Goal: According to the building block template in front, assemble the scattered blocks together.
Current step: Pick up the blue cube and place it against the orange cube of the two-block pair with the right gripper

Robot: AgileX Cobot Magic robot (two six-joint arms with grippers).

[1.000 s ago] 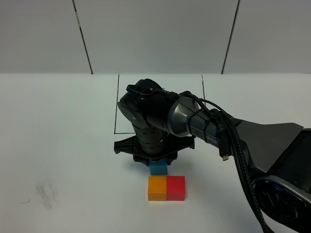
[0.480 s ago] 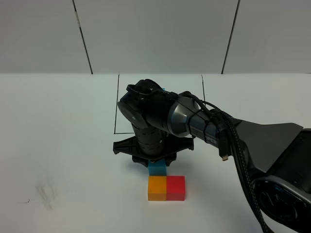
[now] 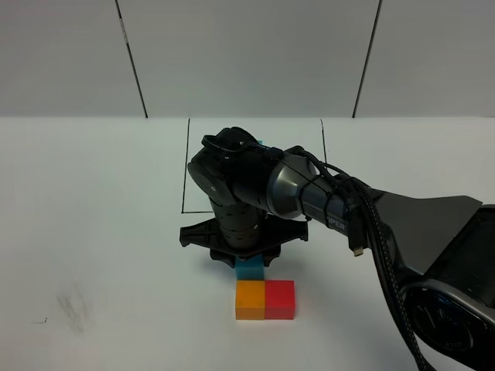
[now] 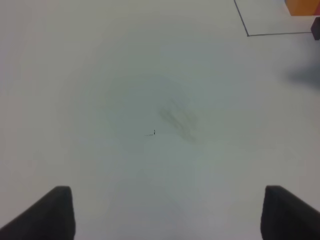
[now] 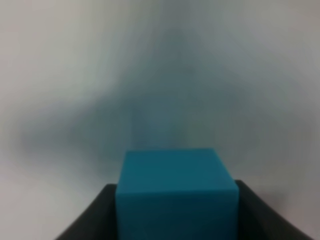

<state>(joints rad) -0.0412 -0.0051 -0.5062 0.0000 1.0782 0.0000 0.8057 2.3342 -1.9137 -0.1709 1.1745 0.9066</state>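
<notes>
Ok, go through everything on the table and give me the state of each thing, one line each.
Blue block: between the right tool's fingers, right behind the orange block.
Orange block: on the table, touching the red block.
Red block: on the table.
Right tool: shut on the blue block.
Left tool: open, empty.

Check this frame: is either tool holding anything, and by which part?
The right tool grips the blue cube by two opposite side faces, just behind the orange cube. The left tool is open and holds nothing.
</notes>
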